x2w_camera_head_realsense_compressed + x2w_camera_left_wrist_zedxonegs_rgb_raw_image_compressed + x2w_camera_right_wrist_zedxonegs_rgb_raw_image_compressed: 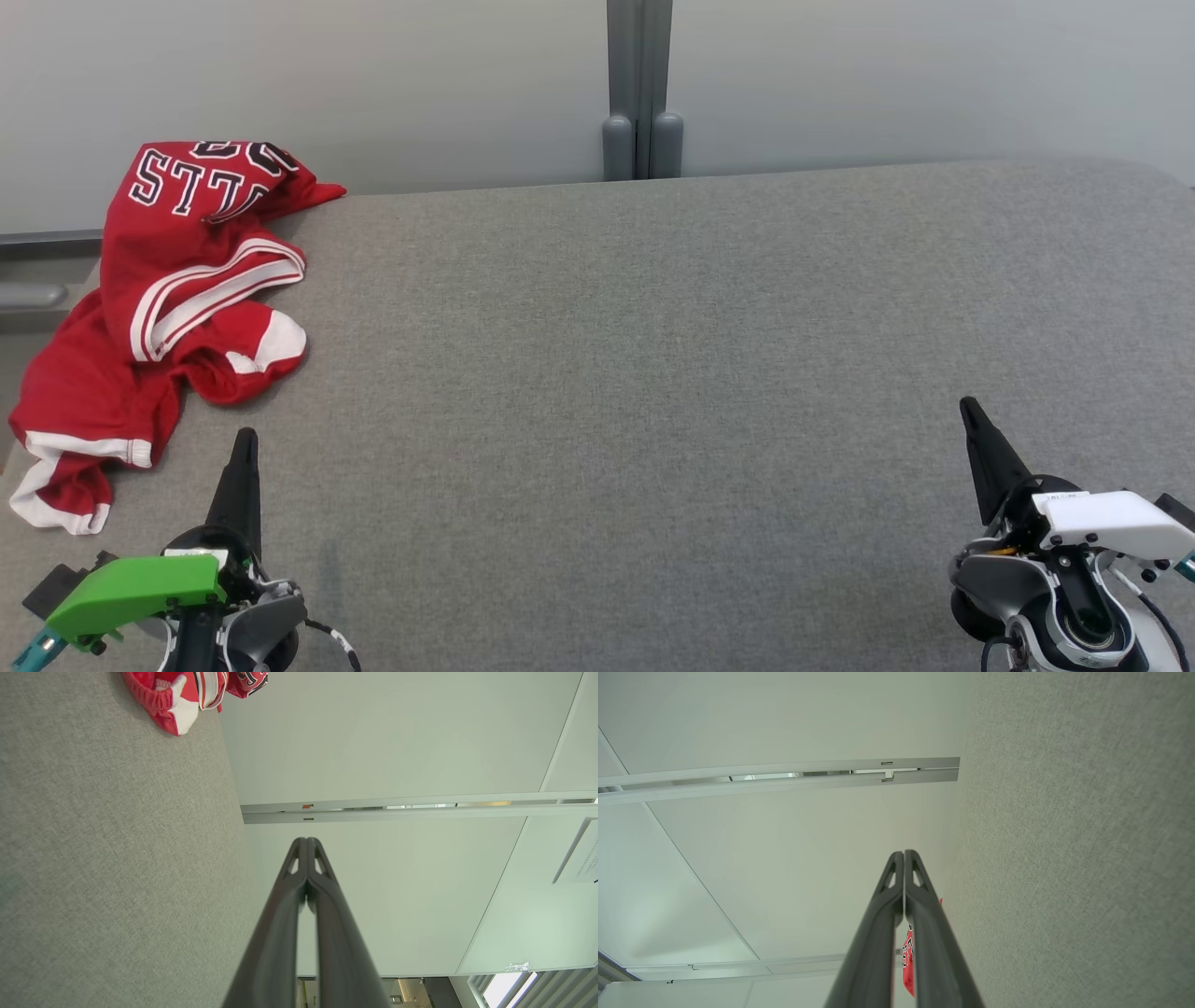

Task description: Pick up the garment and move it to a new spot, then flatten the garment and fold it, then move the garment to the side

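The garment (177, 289), red with white trim, lies crumpled at the far left of the grey table (653, 373), reaching its left edge. The left gripper (245, 448) hovers near the garment without touching it, jaws pressed together, empty. The right gripper (973, 420) is at the near right, well apart from the garment, jaws pressed together, empty.

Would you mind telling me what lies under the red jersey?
The red jersey lies crumpled on the grey fabric surface, along its left side. Anything beneath its folds, and the edge there, is covered.
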